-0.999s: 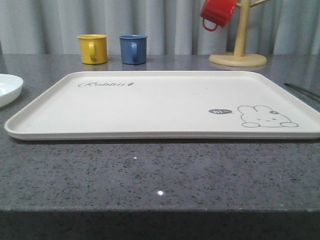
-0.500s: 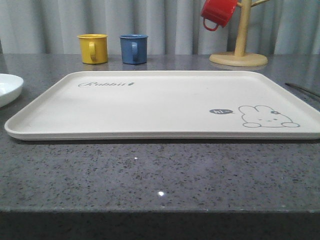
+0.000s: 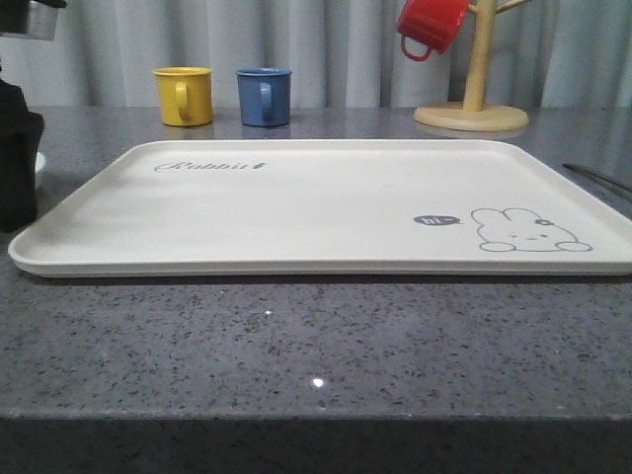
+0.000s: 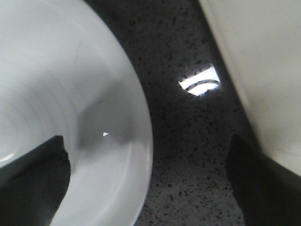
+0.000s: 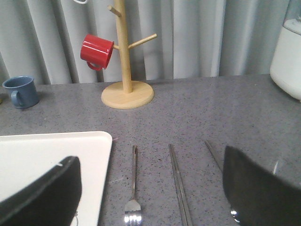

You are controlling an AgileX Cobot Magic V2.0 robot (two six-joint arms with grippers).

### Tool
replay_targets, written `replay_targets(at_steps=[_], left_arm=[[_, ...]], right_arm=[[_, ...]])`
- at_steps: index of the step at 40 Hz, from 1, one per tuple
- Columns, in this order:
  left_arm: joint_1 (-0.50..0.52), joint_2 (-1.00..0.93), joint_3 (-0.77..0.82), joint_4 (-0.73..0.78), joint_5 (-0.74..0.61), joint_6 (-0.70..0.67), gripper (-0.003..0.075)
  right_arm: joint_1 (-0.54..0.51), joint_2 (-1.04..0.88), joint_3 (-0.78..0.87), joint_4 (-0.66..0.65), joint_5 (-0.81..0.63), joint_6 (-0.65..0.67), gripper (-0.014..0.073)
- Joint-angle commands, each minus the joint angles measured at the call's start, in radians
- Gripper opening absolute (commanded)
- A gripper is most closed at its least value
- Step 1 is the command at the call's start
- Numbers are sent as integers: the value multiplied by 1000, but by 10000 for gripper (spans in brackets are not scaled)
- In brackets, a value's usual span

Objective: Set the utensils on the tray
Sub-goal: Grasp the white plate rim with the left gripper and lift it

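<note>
Resting flat on the grey bench (image 3: pixel 316 336), front view: cream tray (image 3: pixel 326 212), bare of utensils; left arm (image 3: pixel 18 148) stands at its left end. Left wrist view: left tool (image 4: pixel 148 181) spread wide, one finger over the white plate (image 4: pixel 56 94), the other by the tray rim. Right wrist view: right tool (image 5: pixel 150 190) wide; fork (image 5: pixel 133 188) and chopsticks (image 5: pixel 179 186) lie between its fingers, spoon (image 5: pixel 217 165) near the far finger, tray beside the fork.
</note>
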Motion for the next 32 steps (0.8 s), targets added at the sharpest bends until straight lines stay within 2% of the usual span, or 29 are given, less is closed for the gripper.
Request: replay_targets(at_steps=[1, 15, 25, 32], left_arm=[[-7, -20, -34, 0, -7, 3, 512], [-7, -13, -34, 20, 13, 3, -16], [-9, -26, -62, 36, 46, 3, -18], [-42, -75, -168, 40, 95, -2, -18]], right_arm=[[-5, 18, -31, -11, -77, -6, 633], [-5, 18, -31, -11, -77, -6, 633], [-5, 18, -31, -11, -77, -6, 633], [-5, 18, -31, -11, -77, -6, 633]])
